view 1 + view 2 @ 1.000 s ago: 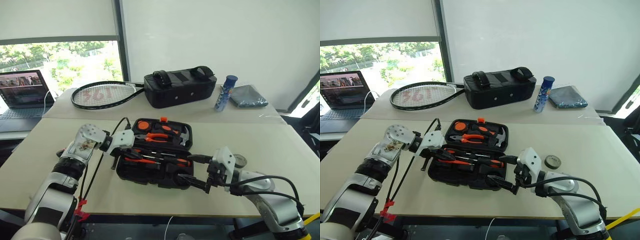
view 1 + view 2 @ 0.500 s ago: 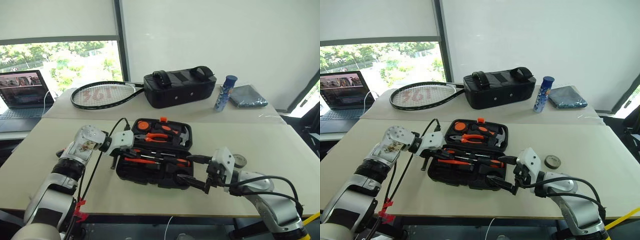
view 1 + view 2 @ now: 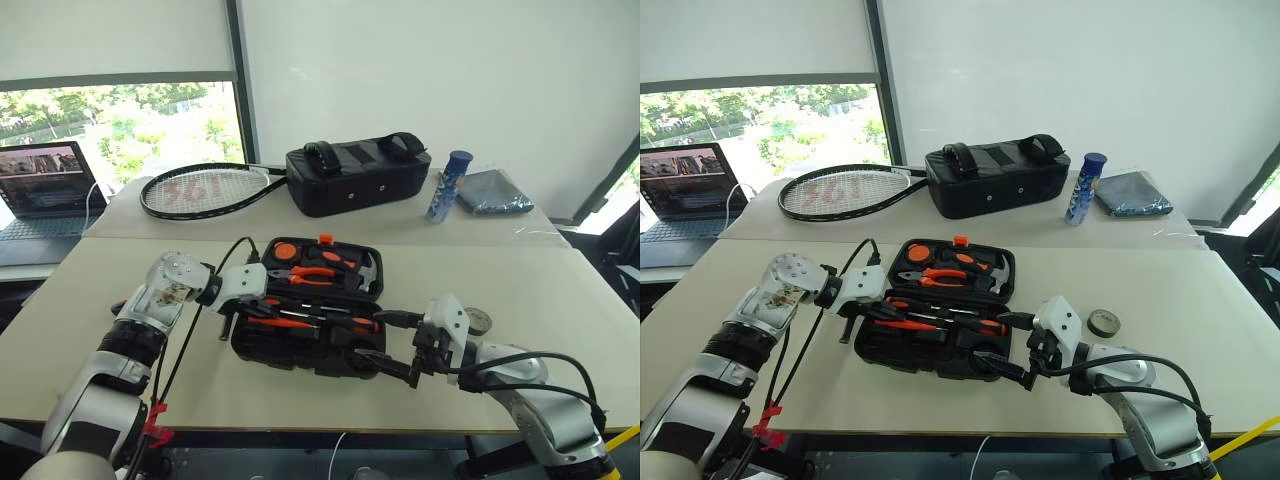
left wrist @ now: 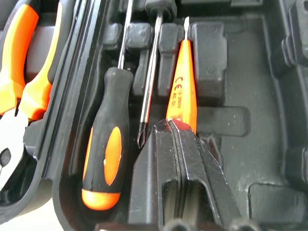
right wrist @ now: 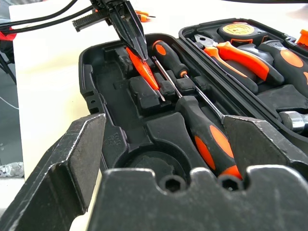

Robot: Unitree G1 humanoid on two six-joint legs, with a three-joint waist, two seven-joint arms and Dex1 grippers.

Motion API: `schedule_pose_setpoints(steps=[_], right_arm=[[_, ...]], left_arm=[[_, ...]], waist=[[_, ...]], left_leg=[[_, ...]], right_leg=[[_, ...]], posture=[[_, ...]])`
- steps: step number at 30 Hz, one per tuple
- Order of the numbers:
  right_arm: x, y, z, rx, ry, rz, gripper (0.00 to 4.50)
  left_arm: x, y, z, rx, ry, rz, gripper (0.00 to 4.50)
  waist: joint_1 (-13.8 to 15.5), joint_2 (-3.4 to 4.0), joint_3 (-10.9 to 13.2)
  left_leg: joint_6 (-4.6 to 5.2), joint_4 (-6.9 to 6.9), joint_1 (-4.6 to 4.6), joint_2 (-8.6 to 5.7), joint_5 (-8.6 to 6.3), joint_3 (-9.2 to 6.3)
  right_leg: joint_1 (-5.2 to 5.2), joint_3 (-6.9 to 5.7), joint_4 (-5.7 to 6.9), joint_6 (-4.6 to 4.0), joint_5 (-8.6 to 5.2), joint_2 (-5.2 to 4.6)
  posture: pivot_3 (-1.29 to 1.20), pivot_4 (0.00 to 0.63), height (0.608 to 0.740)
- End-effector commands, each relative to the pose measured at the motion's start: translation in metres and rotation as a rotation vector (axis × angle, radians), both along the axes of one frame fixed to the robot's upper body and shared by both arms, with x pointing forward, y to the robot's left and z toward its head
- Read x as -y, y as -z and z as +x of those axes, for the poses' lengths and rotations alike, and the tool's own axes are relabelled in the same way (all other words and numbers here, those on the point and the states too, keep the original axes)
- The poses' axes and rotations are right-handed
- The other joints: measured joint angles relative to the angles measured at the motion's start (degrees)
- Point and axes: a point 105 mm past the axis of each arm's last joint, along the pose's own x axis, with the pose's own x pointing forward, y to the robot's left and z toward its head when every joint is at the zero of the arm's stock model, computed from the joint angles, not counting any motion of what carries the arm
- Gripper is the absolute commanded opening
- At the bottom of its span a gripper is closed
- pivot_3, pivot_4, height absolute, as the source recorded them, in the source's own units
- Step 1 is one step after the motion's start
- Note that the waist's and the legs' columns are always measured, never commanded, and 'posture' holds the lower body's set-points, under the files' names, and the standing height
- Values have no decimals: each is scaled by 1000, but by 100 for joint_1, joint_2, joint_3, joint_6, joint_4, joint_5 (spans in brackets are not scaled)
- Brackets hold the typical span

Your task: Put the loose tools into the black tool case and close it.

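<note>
The black tool case (image 3: 290, 358) lies open in the middle of the table. Two orange-and-black screwdrivers (image 4: 103, 159) (image 5: 207, 137) and the small orange tester screwdriver (image 4: 184, 82) lie in slots of its near half. My left gripper (image 3: 255, 308) is shut and points down into the case's left end, its tips resting on the tester's handle end. At the case's front right corner my right gripper (image 3: 995, 338) stands open, holding nothing. The grey tape roll (image 3: 1103, 322) lies on the table right of the case, behind my right wrist.
Orange-handled pliers (image 3: 318, 275), a hammer (image 3: 368, 272) and a round tape measure (image 3: 286, 251) sit in the case's far half. On the rear table lie a racket (image 3: 200, 190), a black bag (image 3: 358, 178), a blue bottle (image 3: 448, 186) and a grey cloth (image 3: 495, 192); a laptop (image 3: 45, 180) stands on a separate surface at the left.
</note>
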Motion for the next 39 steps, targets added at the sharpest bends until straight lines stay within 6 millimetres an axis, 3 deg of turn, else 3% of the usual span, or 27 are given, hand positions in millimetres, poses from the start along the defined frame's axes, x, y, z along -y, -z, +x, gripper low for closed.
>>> schedule_pose_setpoints(steps=[1,6,13,21,31,39], right_arm=[[1,-8,1,36,3,9,4500],[1,-8,2,37,3,8,4500],[0,-9,2,36,-1,11,4500],[-1,-8,1,27,-11,12,4500],[-3,-7,1,20,-16,12,4500],[-2,-6,-1,13,-17,12,4500]], left_arm=[[-4,19,-11,-66,19,54,44],[0,21,-18,-80,22,49,44],[3,15,-8,-46,-63,22,44],[22,-14,-9,3,-6,-180,44],[1,6,-4,19,-61,-112,44],[-1,14,3,26,-103,-104,44]], waist=[[3,0,0],[12,3,-2],[25,3,-2],[47,2,-1],[28,2,-1],[60,3,-2]], left_leg=[[0,0,1,1,0,0],[0,0,6,0,0,2],[0,0,9,-1,0,2],[-1,1,4,-1,1,2],[0,1,-1,0,1,0],[-1,4,10,-1,1,1]], right_leg=[[0,0,1,0,0,0],[6,2,1,5,-3,0],[8,2,2,11,-7,-1],[4,1,3,11,-6,-1],[-1,0,3,0,0,-1],[11,0,4,12,-6,-1]], posture=[[0,150,740],[0,150,740],[0,150,740],[0,150,740],[0,150,740],[0,150,740]])
